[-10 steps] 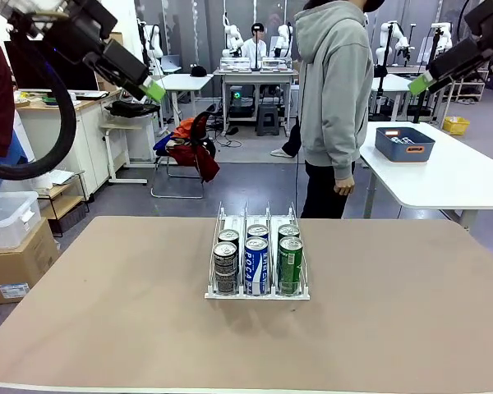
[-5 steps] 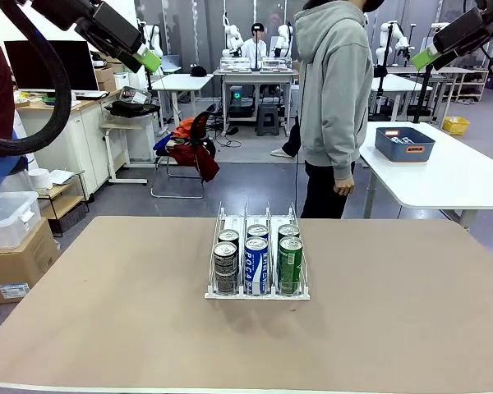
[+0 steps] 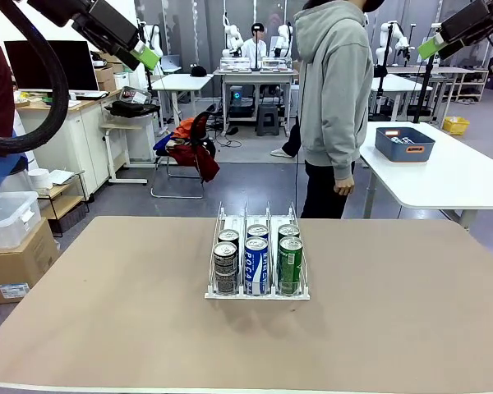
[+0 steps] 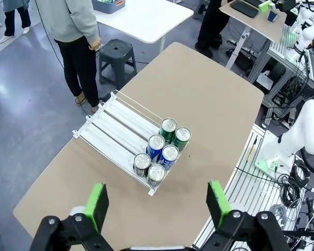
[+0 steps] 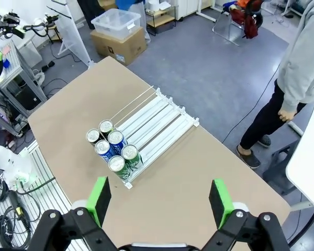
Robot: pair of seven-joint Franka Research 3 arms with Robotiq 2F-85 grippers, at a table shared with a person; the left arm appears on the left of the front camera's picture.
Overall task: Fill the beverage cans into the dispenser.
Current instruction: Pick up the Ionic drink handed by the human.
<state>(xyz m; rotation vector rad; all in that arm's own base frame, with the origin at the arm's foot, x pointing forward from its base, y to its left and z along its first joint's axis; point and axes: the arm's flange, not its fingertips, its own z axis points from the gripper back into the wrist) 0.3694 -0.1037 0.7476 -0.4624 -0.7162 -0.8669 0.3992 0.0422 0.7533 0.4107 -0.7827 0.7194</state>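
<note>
The dispenser (image 4: 114,130) is sitting in the middle of the brown table (image 3: 107,320), and six beverage cans are standing upright at its near end, two to a lane. From picture left to right in the front view, these are a dark grey can (image 3: 225,268), a blue can (image 3: 255,264) and a green can (image 3: 290,264), each with a matching can touching it from behind. The far halves of the lanes are lying bare. The left gripper (image 4: 157,203) is hanging high in the upper left of the front view and the right gripper (image 5: 159,201) high in the upper right. Both are showing their green pads spread wide apart with nothing between them, well clear of the rack. A person (image 3: 333,98) is standing beyond the far edge of the table. Judging by looks, the cans are behaving as stiff, smooth cylinders. The painted metal is likely offering a slippery surface, so the pads should be closing squarely across the middle of the body, below the silver rim, rather than on the tapered top. Whether they are full is not showing. A full can would be fairly heavy and firm, while an empty one would be light and quick to dent under a hard squeeze. The thin dividers are leaving little room beside each can, so a grasp from above is looking safer than one from the side. The white rack itself seems light and apt to slide if nudged.
</note>
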